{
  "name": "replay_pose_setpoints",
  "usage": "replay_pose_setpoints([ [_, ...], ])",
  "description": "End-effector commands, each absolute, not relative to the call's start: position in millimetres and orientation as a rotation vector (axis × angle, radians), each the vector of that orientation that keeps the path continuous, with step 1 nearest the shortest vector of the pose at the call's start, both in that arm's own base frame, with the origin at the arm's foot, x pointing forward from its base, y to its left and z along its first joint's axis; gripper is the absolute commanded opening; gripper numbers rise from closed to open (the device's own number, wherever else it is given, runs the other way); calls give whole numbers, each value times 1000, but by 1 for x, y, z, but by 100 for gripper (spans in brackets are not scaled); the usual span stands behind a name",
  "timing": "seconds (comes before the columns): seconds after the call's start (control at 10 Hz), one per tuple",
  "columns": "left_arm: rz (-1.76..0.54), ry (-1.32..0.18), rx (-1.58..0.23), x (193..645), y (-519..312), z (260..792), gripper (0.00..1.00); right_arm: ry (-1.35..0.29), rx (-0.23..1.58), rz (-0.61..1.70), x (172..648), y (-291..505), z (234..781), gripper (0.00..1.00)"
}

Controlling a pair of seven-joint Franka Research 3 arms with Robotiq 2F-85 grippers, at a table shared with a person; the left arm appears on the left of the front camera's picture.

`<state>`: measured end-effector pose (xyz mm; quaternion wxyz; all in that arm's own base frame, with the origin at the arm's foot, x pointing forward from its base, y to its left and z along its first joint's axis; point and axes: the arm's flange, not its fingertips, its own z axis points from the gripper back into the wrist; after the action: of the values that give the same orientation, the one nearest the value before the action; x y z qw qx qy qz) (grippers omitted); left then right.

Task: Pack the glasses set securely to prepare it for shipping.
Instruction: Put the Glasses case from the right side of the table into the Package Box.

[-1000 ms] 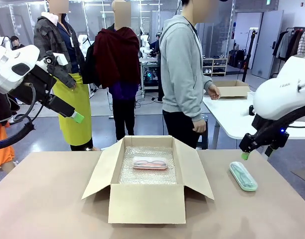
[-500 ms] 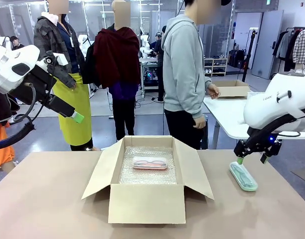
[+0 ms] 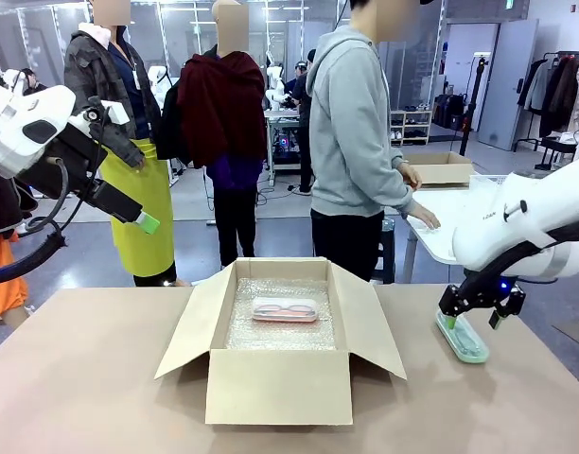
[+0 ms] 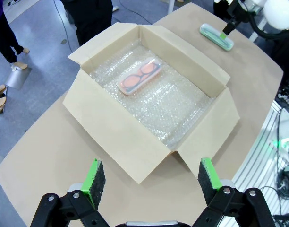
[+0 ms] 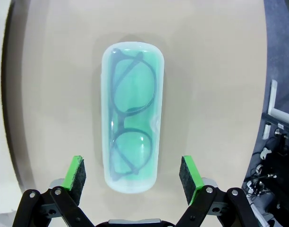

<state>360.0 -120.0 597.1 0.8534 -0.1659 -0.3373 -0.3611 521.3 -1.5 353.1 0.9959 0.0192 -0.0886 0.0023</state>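
The mint green glasses case lies flat on the brown table at the right, with dark-framed glasses showing through its lid. My right gripper hangs just above it, open, a green pad on either side of the case. The pale pink case rests on bubble wrap inside the open cardboard box. High at the left, away from the table, my left gripper is open and holds nothing. From above it sees the box, the pink case and the green case.
The box's four flaps stand spread outward, the right flap reaching toward the green case. A person in a grey hoodie stands behind the box with a hand on a white side table that carries another cardboard box.
My right gripper has come down and to the left, from above and beside the green case to straddling it. The person has reached a hand onto the side table. The left arm is still.
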Motion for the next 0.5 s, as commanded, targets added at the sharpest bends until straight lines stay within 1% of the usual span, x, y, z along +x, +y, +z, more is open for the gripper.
replay_pose_setpoints([
  [0.0,-765,-725,-364,359,-118,597,100,-182,51,-61,534,1,341,100],
  [0.4,-765,-725,-364,359,-118,597,100,-184,20,-78,543,12,324,100],
])
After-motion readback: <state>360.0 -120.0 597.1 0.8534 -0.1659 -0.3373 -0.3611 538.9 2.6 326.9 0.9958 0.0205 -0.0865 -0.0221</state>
